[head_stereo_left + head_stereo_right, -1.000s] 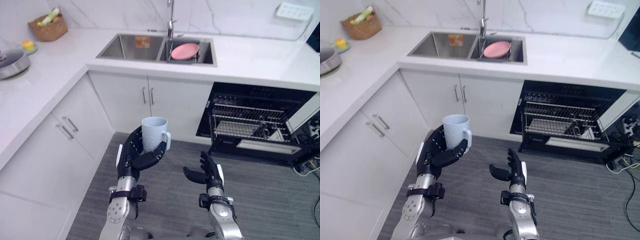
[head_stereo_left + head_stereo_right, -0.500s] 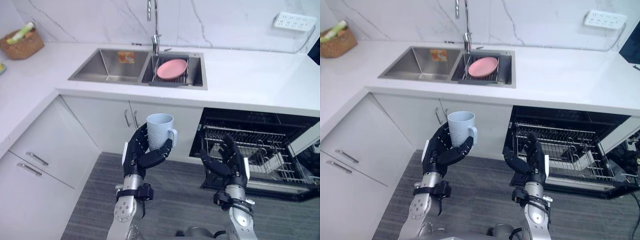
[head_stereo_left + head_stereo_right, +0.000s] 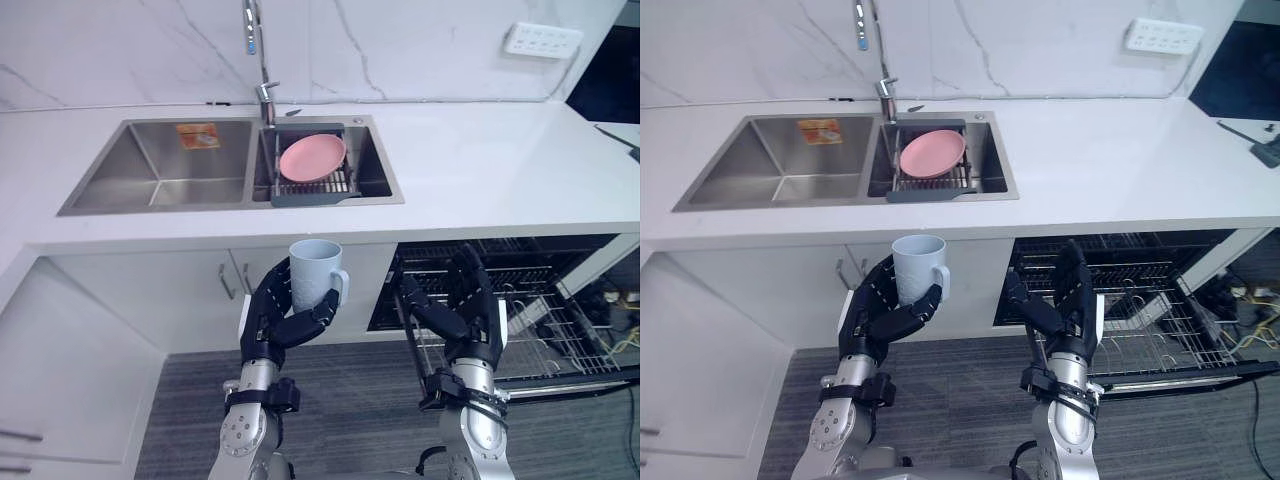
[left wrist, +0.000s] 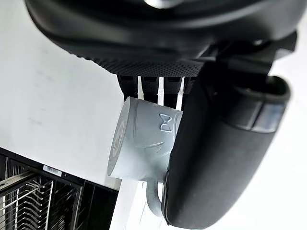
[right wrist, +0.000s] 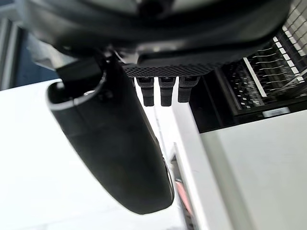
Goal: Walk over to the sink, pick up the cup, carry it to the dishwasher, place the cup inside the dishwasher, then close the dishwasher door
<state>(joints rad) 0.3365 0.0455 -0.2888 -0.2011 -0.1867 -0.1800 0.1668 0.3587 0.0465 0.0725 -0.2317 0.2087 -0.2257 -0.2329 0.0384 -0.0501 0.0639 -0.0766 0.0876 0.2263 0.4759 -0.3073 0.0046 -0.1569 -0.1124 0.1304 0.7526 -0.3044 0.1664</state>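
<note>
Left hand (image 3: 283, 318): fingers and thumb curled round the cup (image 3: 314, 270), held at chest height in front of the robot.
Cup: pale blue, upright, mouth up. The handle points to the robot's right and is partly overlapped by the thumb tip. It is in the air, not in the sink and not yet in the dishwasher.
Grip, judged: wrapping the body keeps the cup level while walking. In the left wrist view the thumb lies across the cup wall.
Right hand (image 3: 462, 308): fingers straight and slightly spread, holding nothing, raised beside the left. Judged to be kept free for the door.
Step, judged: carry phase. Pick-up is done; placing the cup and closing the door remain.
Dishwasher (image 3: 520, 262): open bay under the counter, to the robot's right of the white cabinet doors (image 3: 200, 295).
Wire rack (image 3: 545, 318): drawn out past the bay front. The door appears folded down beneath it.
Next move, judged: shift right and lower the cup into the rack without catching its wires.
Sink (image 3: 160, 180): double basin straight ahead, with the faucet (image 3: 262, 88) behind it.
Pink plate (image 3: 312, 155): leaning in a dark drainer in the right basin.
Countertop (image 3: 480, 170): white, running off to the right.
Wall: marble-veined, with a socket strip (image 3: 543, 40) at upper right.
Floor (image 3: 350, 400): grey planks.
</note>
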